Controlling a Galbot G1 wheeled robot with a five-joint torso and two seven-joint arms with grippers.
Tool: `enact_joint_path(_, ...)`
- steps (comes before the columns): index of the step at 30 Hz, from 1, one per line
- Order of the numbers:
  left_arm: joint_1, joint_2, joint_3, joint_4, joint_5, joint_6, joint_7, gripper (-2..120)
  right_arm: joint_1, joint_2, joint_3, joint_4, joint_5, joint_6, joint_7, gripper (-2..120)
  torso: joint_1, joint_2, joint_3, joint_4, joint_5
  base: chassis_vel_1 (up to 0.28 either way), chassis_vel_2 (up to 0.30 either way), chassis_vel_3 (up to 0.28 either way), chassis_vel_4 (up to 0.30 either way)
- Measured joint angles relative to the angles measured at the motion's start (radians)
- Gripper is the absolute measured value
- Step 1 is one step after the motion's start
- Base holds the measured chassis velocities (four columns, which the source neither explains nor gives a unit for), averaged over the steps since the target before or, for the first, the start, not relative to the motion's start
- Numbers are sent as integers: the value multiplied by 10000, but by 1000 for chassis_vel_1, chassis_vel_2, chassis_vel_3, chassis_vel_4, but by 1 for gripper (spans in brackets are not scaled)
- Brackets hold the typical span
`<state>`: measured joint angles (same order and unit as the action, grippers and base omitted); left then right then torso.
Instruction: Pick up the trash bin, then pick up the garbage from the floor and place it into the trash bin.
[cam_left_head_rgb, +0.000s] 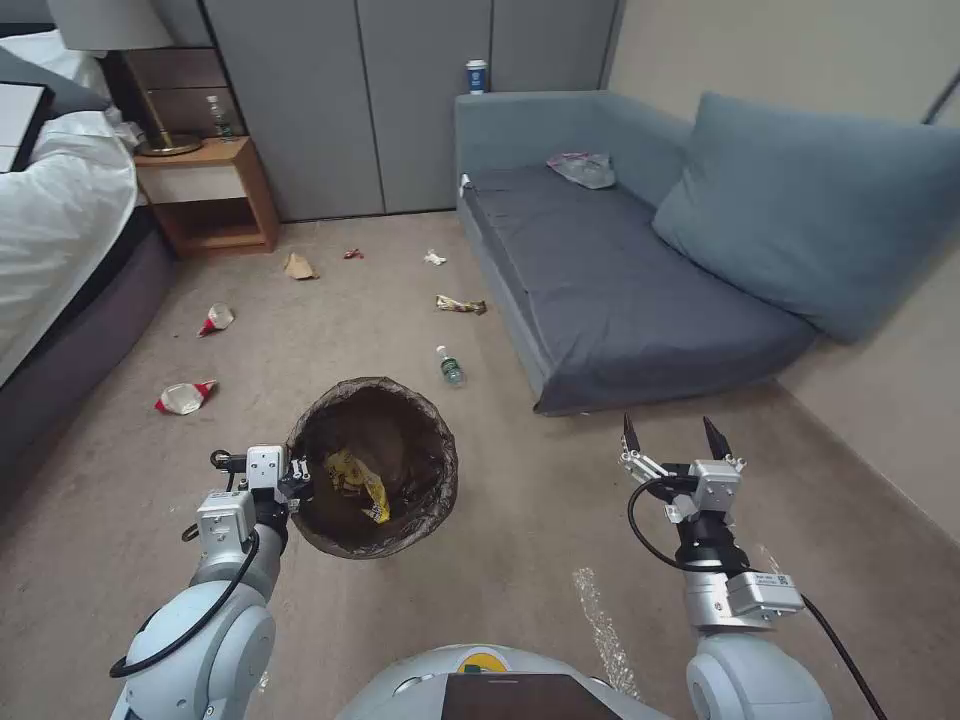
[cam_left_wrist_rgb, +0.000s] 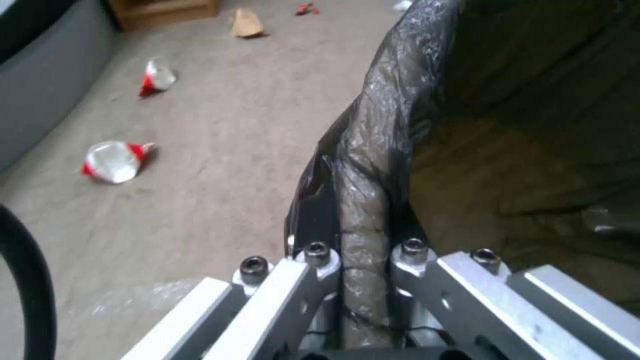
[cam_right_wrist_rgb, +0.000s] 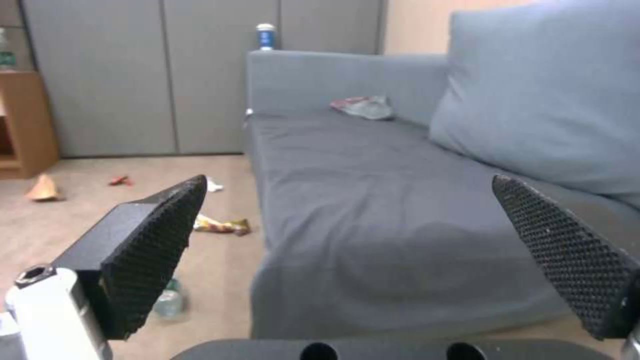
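Head view showed a grey sofa (cam_left_head_rgb: 620, 270) along the right of the carpeted floor (cam_left_head_rgb: 560, 500), a bed (cam_left_head_rgb: 60, 200) at the left edge and a wooden nightstand (cam_left_head_rgb: 210, 195) in the far left corner. The trash bin (cam_left_head_rgb: 372, 467), lined with a dark bag, hung above the floor, its rim pinched by the closed left pincer (cam_left_head_rgb: 297, 478); a yellow wrapper (cam_left_head_rgb: 360, 485) lay inside. The right pincer (cam_left_head_rgb: 675, 437) hovered open and empty near the sofa's front corner. Garbage lay scattered on the floor beyond the bin: two crushed red-white wrappers (cam_left_head_rgb: 184, 397), a brown paper bag (cam_left_head_rgb: 298, 267), a small bottle (cam_left_head_rgb: 450, 366), a snack wrapper (cam_left_head_rgb: 461, 304) and a white tissue (cam_left_head_rgb: 434, 258)
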<state>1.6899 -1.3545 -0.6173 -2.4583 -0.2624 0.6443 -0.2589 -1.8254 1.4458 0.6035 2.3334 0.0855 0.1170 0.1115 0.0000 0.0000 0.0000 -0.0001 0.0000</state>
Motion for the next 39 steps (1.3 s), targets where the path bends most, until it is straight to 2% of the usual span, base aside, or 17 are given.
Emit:
enact_joint_path(18, -1, -25, 4, 43, 247, -113, 205, 2, 5, 15, -24, -8, -1, -50, 24, 100, 0, 0, 0, 6, -1, 77, 71, 72, 77)
enact_joint_path(24, 16, -51, 24, 37, 255, -145, 226, 2, -4, 18, -34, -6, 0, -81, 32, 100, 0, 0, 0, -4, 0, 0, 0, 0, 0)
enact_joint_path(39, 105, -80, 61, -75, 249, -175, 220, 2, -94, 39, -75, 138, -1, -201, 40, 100, 0, 0, 0, 1, 0, 0, 0, 0, 0)
